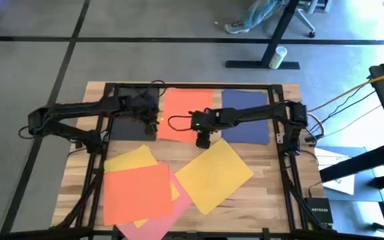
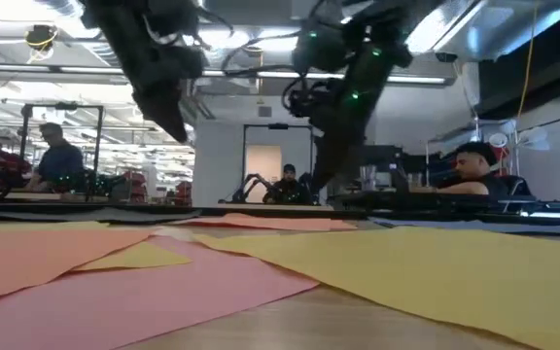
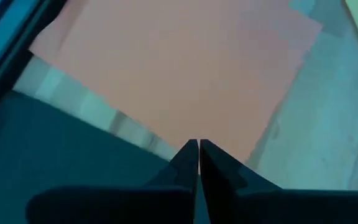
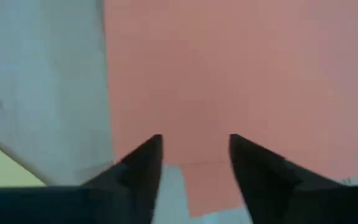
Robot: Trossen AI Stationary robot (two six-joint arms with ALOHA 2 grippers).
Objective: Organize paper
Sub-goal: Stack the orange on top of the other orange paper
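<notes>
**Both grippers over the far row of sheets**

The wooden table (image 1: 272, 193) carries the paper: black (image 1: 129, 127), orange-red (image 1: 185, 113) and navy (image 1: 245, 117) sheets side by side along the far edge; nearer, a loose yellow sheet (image 1: 213, 175) and an overlapping pile topped by another orange-red sheet (image 1: 137, 193), pink (image 1: 169, 217) peeking beneath. The left gripper (image 3: 198, 149), fingers pressed together, sits apparently between black and orange-red. The right gripper (image 4: 194, 152), fingers spread, hangs over that sheet's near edge.

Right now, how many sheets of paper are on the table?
7 visible: black sheet, orange-red sheet and navy sheet along the far side; two yellow sheets, another orange-red and a pink sheet nearer. More may hide beneath.
</notes>
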